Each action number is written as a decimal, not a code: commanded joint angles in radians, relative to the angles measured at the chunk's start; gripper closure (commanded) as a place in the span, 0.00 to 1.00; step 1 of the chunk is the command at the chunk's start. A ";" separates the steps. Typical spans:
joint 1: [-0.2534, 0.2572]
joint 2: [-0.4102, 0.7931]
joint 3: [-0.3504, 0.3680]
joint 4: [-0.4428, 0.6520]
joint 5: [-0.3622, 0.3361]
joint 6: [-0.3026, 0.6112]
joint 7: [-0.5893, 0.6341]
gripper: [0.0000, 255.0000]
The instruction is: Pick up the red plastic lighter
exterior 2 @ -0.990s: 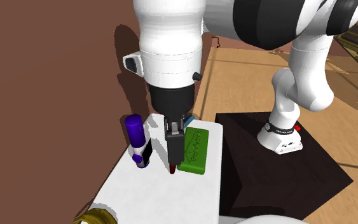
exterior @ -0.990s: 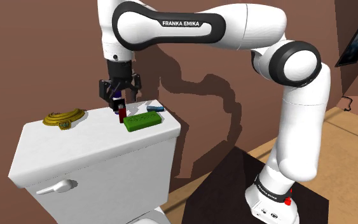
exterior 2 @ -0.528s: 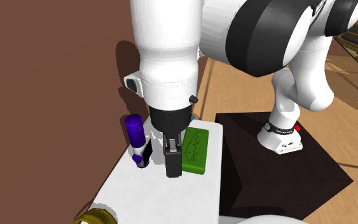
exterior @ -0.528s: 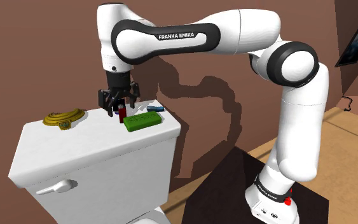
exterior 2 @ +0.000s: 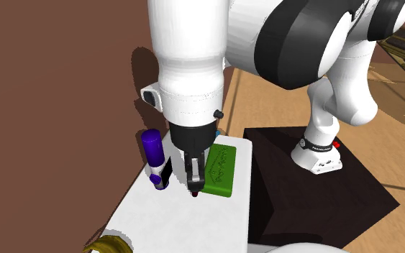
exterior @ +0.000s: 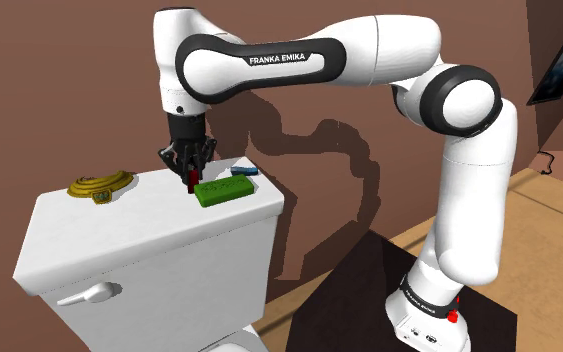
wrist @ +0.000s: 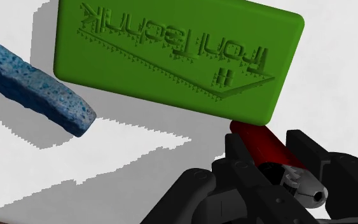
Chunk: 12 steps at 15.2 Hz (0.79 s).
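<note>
Where the green block (wrist: 177, 57) lies on the white tank lid (exterior: 119, 228), the gripper (wrist: 269, 158) is down low, its black fingers clamped on the red lighter (wrist: 260, 141) between them. The lighter sits just beside the block's edge.

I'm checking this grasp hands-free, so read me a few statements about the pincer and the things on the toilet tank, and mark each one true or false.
1. The pincer is shut on the red lighter. True.
2. The green block lies on the floor. False: it lies on the white toilet tank lid.
3. A blue sponge lies beside the green block. True.
4. The gold object sits on top of the green block. False: it rests on the lid itself, apart from the block, towards the shoulder view's left.
</note>
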 commanded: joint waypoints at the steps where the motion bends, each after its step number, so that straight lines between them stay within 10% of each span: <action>1: 0.000 0.000 0.000 -0.001 0.000 0.000 0.000 1.00; 12: 0.015 0.019 0.003 0.149 -0.007 -0.132 0.002 1.00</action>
